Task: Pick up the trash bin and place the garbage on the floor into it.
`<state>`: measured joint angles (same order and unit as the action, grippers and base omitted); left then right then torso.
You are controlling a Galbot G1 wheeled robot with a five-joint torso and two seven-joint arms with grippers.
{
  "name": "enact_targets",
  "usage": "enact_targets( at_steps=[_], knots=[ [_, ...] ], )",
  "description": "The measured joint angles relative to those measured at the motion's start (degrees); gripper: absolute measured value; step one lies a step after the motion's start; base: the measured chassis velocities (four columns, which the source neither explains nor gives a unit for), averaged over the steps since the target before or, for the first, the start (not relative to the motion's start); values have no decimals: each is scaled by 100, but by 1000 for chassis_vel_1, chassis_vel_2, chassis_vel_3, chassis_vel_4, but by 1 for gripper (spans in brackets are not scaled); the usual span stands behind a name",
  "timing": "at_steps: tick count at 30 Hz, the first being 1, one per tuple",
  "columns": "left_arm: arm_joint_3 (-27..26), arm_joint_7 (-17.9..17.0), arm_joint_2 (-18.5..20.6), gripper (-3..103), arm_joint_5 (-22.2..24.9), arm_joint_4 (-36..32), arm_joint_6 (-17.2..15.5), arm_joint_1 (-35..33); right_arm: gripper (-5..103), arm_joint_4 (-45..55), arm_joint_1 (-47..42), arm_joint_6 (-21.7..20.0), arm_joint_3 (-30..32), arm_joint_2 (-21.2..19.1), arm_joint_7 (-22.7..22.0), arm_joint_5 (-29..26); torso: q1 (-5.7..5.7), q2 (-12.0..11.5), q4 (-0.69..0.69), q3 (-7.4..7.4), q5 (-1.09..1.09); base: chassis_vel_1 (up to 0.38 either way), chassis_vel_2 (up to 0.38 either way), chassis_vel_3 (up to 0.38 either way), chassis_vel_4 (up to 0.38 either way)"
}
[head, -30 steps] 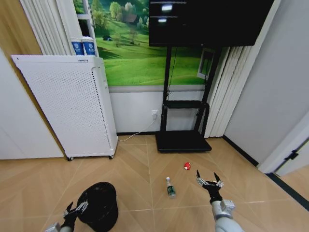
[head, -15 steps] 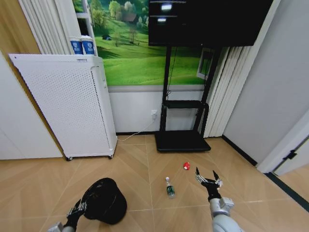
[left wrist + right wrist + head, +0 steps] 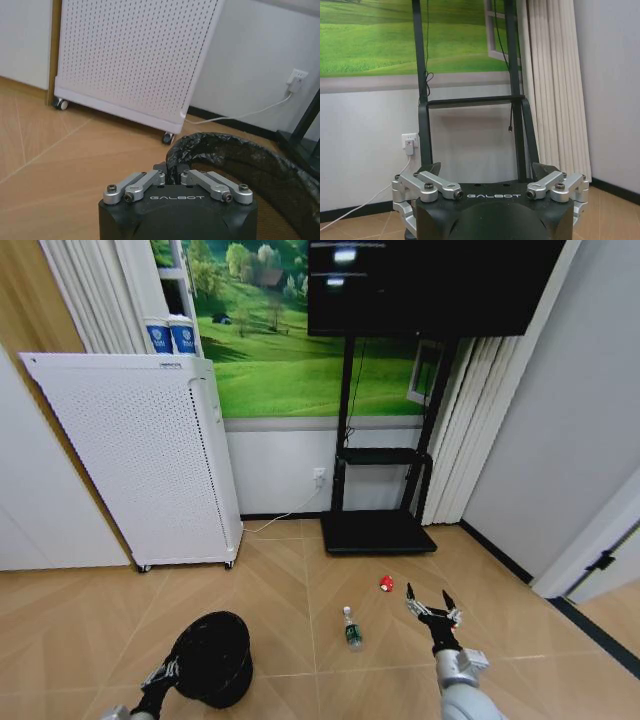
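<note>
Two grippers are seen low in the head view, one on each side of the floor area in front of the TV stand [image 3: 378, 530]. The left gripper [image 3: 165, 676] is clamped on the near rim of the trash bin [image 3: 212, 658]; in the left wrist view the fingers [image 3: 172, 175] are drawn together on the bin's black liner-covered edge [image 3: 220, 145]. The bin is seen upright, its mouth facing up, well in front of the TV stand and off to its left, nearer the white perforated cabinet [image 3: 140, 460] side. Whether the bin rests on the floor or is lifted clear cannot be told.

The right gripper [image 3: 432, 610] is spread wide with nothing between its fingers; in the right wrist view both fingertips [image 3: 432, 170] are seen far apart, aimed at the stand's legs and the wall socket [image 3: 410, 144].

A clear bottle with a green label [image 3: 352, 629] is found lying on the floor between the bin and the right gripper, in front of the TV stand. A small red wrapper piece [image 3: 386, 583] lies closer to the stand's base, just beyond the right gripper. Both items are apart from the bin.
</note>
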<state>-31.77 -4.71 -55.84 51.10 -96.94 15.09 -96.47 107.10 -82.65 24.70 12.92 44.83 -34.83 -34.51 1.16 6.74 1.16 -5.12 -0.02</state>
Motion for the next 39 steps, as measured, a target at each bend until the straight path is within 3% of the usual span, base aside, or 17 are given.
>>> enact_targets(
  at_steps=[5,8,10,16,18,21,34,39],
  knots=[
    [-375,-108,482,8,203,-516,-9,-18,100,-62,238,-377,-68,-206,-143,221,1,1,0,-1,2,0,0,0,0],
    [-1189,-264,1207,8,716,-1187,-93,-237,100,-96,564,-501,-284,-505,-96,170,2,4,3,-2,3,0,0,0,0],
    [-1440,-264,1286,8,794,-1370,-104,-468,100,-135,656,-518,-407,-581,-31,155,1,5,2,-2,4,0,0,0,0],
    [-1636,-83,936,8,623,-1587,-100,-1014,100,-362,907,-396,-814,-628,221,165,1,5,-2,-2,0,0,0,0,0],
    [-1570,61,577,8,406,-1587,-18,-1188,100,-393,985,-463,-970,-586,233,16,1,5,-2,-2,2,0,0,0,0],
    [-1526,145,403,8,297,-1599,31,-1286,100,-444,1053,-472,-1058,-573,257,-5,1,6,-1,-2,0,-61,31,49,-43],
    [-1472,176,295,8,193,-1692,86,-1356,100,-610,1047,-268,-1080,-532,436,91,3,6,0,-5,2,-230,54,229,-61],
    [-1404,173,197,8,105,-1732,112,-1421,100,-921,976,4,-1047,-456,533,657,3,6,1,-5,3,-290,-90,306,101]
  ],
)
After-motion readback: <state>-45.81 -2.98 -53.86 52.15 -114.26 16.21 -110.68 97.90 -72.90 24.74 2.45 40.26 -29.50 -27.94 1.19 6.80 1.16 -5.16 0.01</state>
